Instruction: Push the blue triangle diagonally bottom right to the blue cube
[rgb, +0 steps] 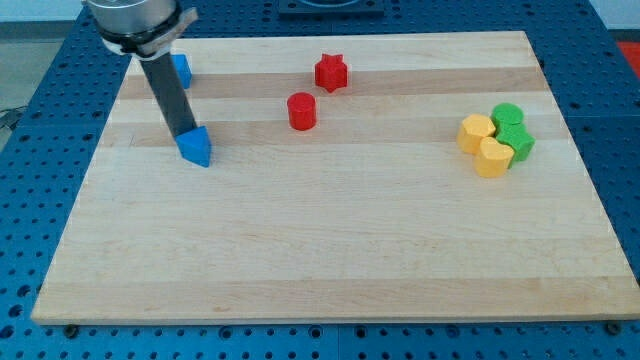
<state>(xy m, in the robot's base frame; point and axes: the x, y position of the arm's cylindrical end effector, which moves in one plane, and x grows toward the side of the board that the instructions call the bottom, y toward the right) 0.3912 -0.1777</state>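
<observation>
**Inspector:** Only one camera view was on file. What did the board (330, 250) carry?

**Assistant:** Near the view's top left, the blue cube (181, 70) sat partly hidden behind the rod (168, 95). Below it, slightly toward the view's right, lay the blue triangle (197, 147). A red star (331, 72) and a red cylinder (301, 111) stood near top centre, apart from each other. At the view's right, two yellow blocks (484, 145) and two green blocks (512, 130) were packed together, touching.

**Inspector:** And the tool?

**Assistant:** My tip (185, 134) met the triangle at its upper-left edge; contact appeared made, though a hairline gap could not be ruled out. There was no hand or jaw on this rig, only the rod, so no open or closed state applied.

**Inspector:** Progress against the task?

**Assistant:** In my judgement, largely done. The triangle lay below and to the right of the cube, with bare wood between them, which already fit a diagonal bottom-right placement. The tip stood on the cube's side of the triangle, so a further push would carry it further down and right.

**Inspector:** Anything outstanding?

**Assistant:** Only a small trim, if any. The red, yellow and green blocks were well clear of that line, so I saw little risk of disturbing them.
</observation>
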